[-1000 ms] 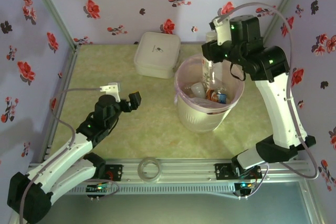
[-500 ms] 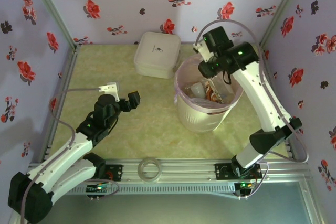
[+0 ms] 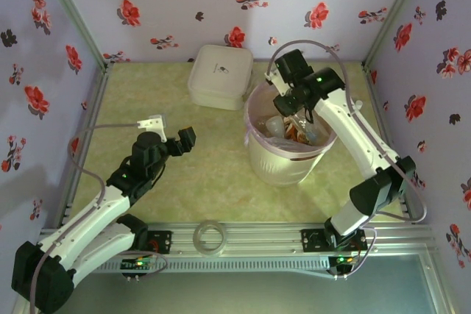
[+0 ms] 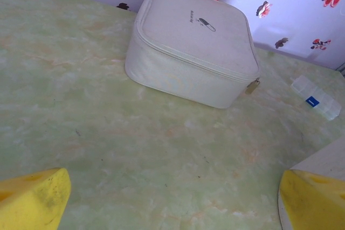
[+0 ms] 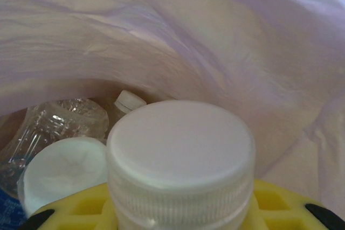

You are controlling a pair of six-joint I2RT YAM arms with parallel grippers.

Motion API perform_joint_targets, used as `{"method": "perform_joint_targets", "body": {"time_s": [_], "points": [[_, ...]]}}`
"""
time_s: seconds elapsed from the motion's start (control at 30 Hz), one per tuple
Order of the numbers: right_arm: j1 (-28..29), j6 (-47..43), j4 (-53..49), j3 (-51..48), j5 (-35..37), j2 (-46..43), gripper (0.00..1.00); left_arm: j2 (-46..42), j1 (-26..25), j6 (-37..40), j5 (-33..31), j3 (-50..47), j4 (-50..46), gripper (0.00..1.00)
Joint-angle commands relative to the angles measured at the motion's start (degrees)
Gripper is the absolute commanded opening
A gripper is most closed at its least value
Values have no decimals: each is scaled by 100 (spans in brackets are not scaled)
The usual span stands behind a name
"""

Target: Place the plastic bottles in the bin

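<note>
The bin (image 3: pixel 283 167) is a cream-white bucket with a pink liner, standing right of the table's centre. Several plastic bottles (image 3: pixel 298 131) lie inside it. My right gripper (image 3: pixel 288 104) reaches down into the bin's mouth, shut on a plastic bottle whose white ribbed cap (image 5: pixel 180 154) points at the camera between the yellow fingers (image 5: pixel 275 203). Below the cap I see the pink liner (image 5: pixel 215 36), a crumpled clear bottle (image 5: pixel 54 122) and another white cap (image 5: pixel 129 100). My left gripper (image 3: pixel 173 131) hangs open over bare table left of the bin, with nothing between its fingertips (image 4: pixel 32 200).
A square white zipped box (image 3: pixel 219 75) sits at the back, just left of the bin, and lies ahead of the left gripper (image 4: pixel 194 41). A small clear pill case (image 4: pixel 316 96) lies by the back wall. A clear tape ring (image 3: pixel 211 237) rests on the front rail.
My right arm has swung left and down, carrying its bottle from above the bin's far rim into the bin's mouth. The left arm has stayed still.
</note>
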Motion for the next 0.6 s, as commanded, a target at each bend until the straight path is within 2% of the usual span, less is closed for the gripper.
{"method": "perform_joint_targets", "body": {"time_s": [0.0,0.57], "points": [[59,380,83,-358,-936,20,8,-103,61,-61,-133,79,-125,100],[76,571,-146,145,-801,-426,49,39,145,-65,-133,136,-151,100]]}}
